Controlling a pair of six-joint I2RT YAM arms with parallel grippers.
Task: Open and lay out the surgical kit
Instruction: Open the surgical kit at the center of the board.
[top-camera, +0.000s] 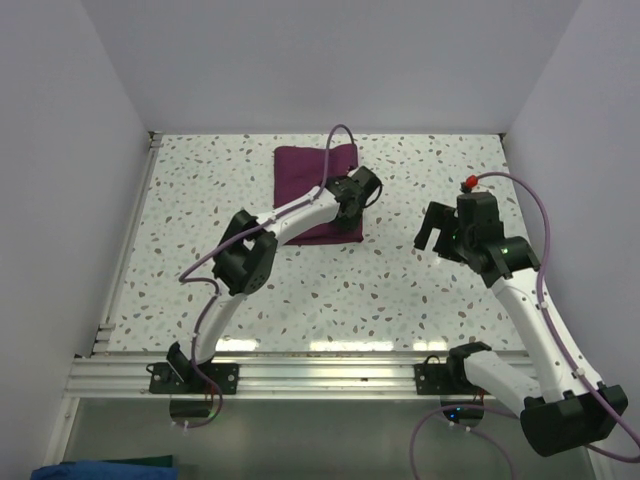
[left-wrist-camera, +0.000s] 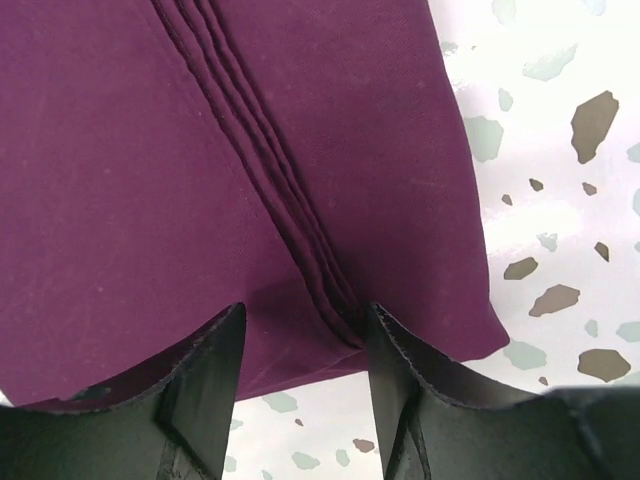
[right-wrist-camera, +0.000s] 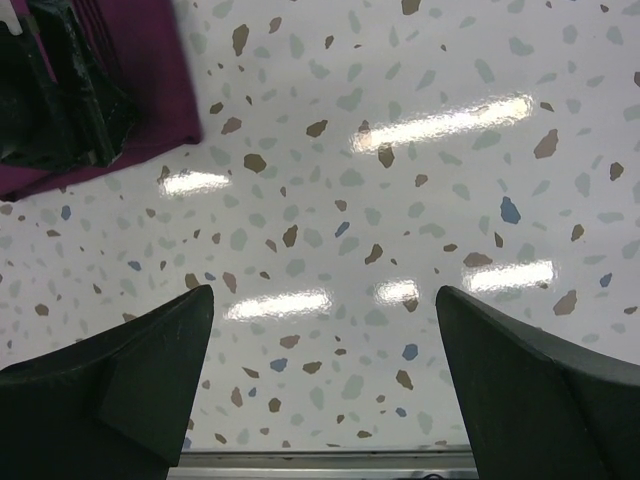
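Note:
The surgical kit (top-camera: 305, 170) is a folded dark maroon cloth wrap lying flat at the back middle of the speckled table (top-camera: 400, 290). No tray or instruments show. My left gripper (top-camera: 366, 186) is over the wrap's right side. In the left wrist view its jaws (left-wrist-camera: 305, 315) stand apart astride the wrap's (left-wrist-camera: 150, 200) near edge, and a stack of fold edges (left-wrist-camera: 300, 240) ends beside the right fingertip. My right gripper (top-camera: 432, 232) hovers open to the right of the wrap, over bare table. Between its jaws (right-wrist-camera: 325, 290) there is only tabletop. The wrap's corner (right-wrist-camera: 150, 90) shows at top left.
White walls close in the table on the left, back and right. A metal rail (top-camera: 320, 372) runs along the near edge where both arm bases are bolted. The left arm's purple cable (top-camera: 335, 140) loops over the wrap.

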